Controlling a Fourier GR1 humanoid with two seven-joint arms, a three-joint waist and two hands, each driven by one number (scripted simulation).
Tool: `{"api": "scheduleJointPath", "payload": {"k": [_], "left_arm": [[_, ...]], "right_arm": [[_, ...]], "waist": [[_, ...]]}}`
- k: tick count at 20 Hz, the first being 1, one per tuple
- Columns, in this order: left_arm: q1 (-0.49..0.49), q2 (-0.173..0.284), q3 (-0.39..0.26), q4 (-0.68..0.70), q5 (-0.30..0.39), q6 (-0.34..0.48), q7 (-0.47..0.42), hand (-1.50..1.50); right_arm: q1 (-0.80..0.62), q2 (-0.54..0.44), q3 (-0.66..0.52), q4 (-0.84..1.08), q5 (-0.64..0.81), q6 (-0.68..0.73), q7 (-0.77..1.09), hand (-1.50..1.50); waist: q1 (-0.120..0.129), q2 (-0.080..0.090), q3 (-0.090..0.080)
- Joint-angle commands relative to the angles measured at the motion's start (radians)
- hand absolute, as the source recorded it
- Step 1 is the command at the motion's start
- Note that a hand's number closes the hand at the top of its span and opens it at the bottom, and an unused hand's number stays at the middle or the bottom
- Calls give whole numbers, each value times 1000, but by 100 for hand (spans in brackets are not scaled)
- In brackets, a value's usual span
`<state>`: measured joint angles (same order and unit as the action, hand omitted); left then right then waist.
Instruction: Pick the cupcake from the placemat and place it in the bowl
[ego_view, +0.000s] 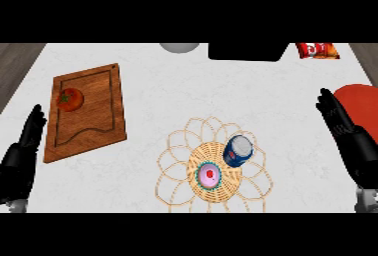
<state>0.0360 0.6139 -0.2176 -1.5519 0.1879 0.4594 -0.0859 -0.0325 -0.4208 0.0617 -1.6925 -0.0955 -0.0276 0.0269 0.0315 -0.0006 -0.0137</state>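
A cupcake with pink icing and a red dot sits on the woven straw placemat in the lower middle of the counter. A blue can stands beside it on the same mat. A red bowl shows at the right edge, partly cut off. My right hand stands open, fingers up, just left of the bowl. My left hand rests open at the lower left edge, far from the cupcake.
A wooden cutting board with a tomato lies at the left. At the back are a black object, a grey round thing and a red snack bag.
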Motion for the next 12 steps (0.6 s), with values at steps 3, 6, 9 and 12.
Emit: {"api": "scheduleJointPath", "payload": {"k": [3, 6, 9, 12], "left_arm": [[-88, -95, -40, -15, 44, -53, 33, 0], [-158, -152, -93, -49, 100, -119, 62, 0], [-114, -204, -105, -14, 112, -95, 48, 0], [-118, -220, -116, -10, 103, -90, 48, 0]], "right_arm": [[-51, 125, 265, -31, 139, -12, 112, 150], [-41, 218, 494, -11, 229, 9, 181, 150], [17, 237, 371, -66, 479, -330, 102, -150], [148, 410, 474, -90, 442, -461, -70, -150]], "waist": [[-22, 3, 12], [-15, 7, 10], [-89, -9, 11], [-73, -5, 16]]}}
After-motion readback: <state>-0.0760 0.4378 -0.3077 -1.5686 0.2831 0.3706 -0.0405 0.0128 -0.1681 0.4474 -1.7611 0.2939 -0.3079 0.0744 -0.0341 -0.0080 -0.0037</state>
